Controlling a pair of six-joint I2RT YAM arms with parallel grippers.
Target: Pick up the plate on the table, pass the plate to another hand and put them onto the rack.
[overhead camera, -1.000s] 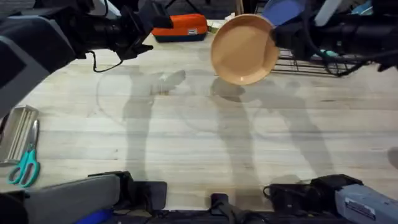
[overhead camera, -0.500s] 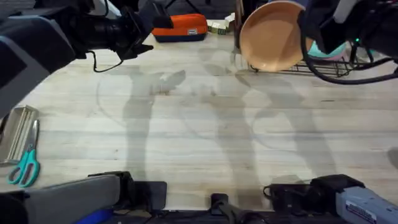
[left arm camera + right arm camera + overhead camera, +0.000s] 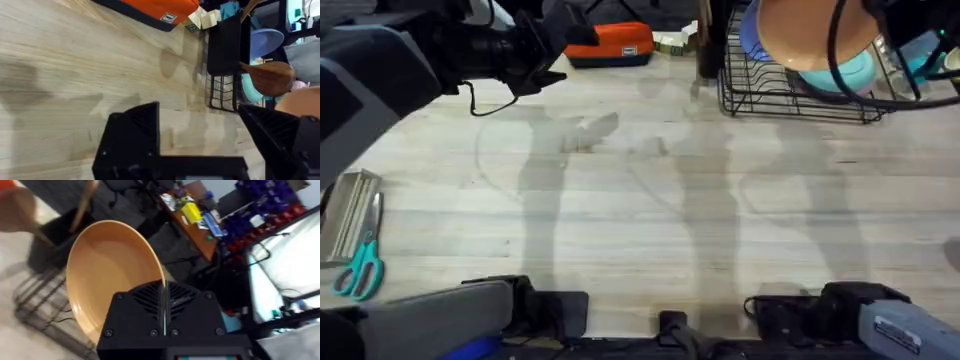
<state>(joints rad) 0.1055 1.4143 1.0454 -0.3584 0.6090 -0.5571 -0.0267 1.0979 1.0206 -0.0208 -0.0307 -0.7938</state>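
1. Table: bare centre, working ground.
2. Rack: far right, slots waiting.
3. Plate: carried over rack, tilted for slotting.
4. Right gripper: pinching plate's rim.
5. Left gripper: spread, empty, far left.

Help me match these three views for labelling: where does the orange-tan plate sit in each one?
Overhead: the orange-tan plate is at the top right, above the rack.
Left wrist: a sliver of it shows at the right edge, beside the rack.
Right wrist: it is centre-left, its rim pinched in the right hand.
Shared landmark: the black wire rack.
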